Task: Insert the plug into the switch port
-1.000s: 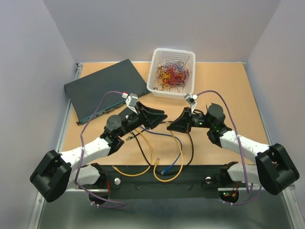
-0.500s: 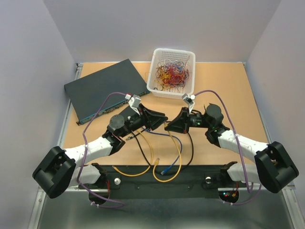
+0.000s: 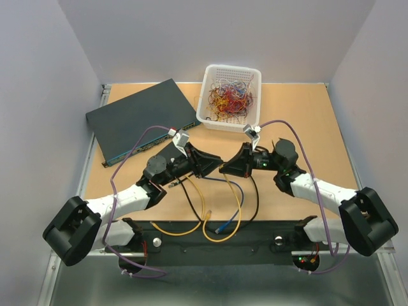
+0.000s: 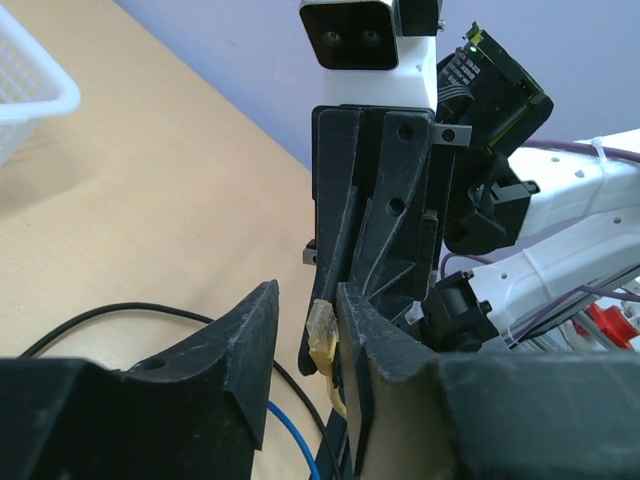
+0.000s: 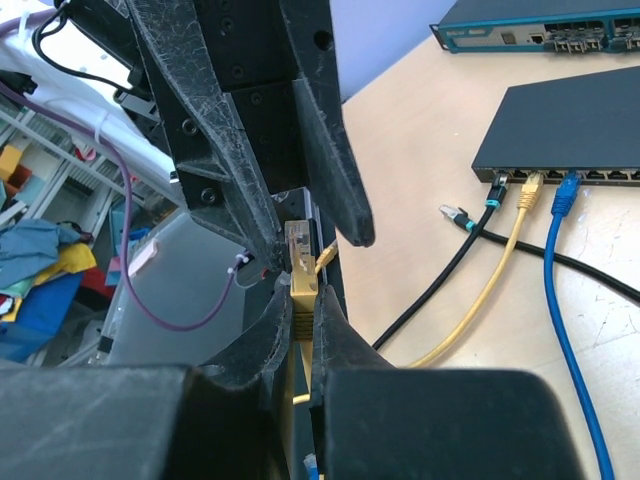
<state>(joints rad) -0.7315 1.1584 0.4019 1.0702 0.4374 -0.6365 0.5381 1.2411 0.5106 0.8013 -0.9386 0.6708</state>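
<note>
Jaws of the right gripper are pressed together on the yellow boot just behind the plug, whose clear tip stands out past the fingertips. The boot below that is swallowed by the fingers, so how far the grip reaches cannot be seen.

Opposite it, the left gripper stands narrowly parted with the plug in the gap. From the left wrist the clear tip sits close against one finger and apart from the other; whether it touches the near one is too tight to judge.

From above, both grippers meet nose to nose over the middle of the desk, and the plug itself is lost between the black fingers.

Toward the left edge, the small black switch lies flat, mostly covered by the left arm in the top view. The right wrist shows its port row facing the near edge, with a black cable, a yellow cable and a blue cable plugged in side by side. To their right the switch port sockets blur together, and the frame cuts the row off.

A blue-grey box sits by the far left corner. A white basket of coloured tangle rests at the far edge.
</note>
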